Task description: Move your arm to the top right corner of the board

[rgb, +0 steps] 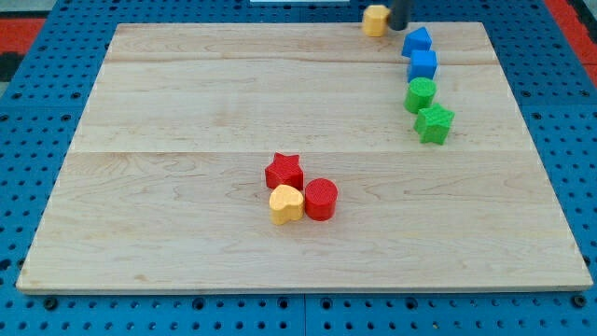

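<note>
My tip [398, 27] shows at the view's top, right of centre, at the top edge of the wooden board [187, 103]. It stands just right of a yellow block [375, 20] and looks to be touching it. Just below and to the right of the tip is a blue block [417, 41], then a blue cube [423, 64], a green cylinder [420, 93] and a green star [434, 123], in a column running downward. The board's top right corner [480, 26] lies to the right of the tip.
Near the board's middle, a red star [284, 172], a yellow heart [286, 203] and a red cylinder [320, 199] sit clustered together. A blue pegboard surface [560, 112] surrounds the board.
</note>
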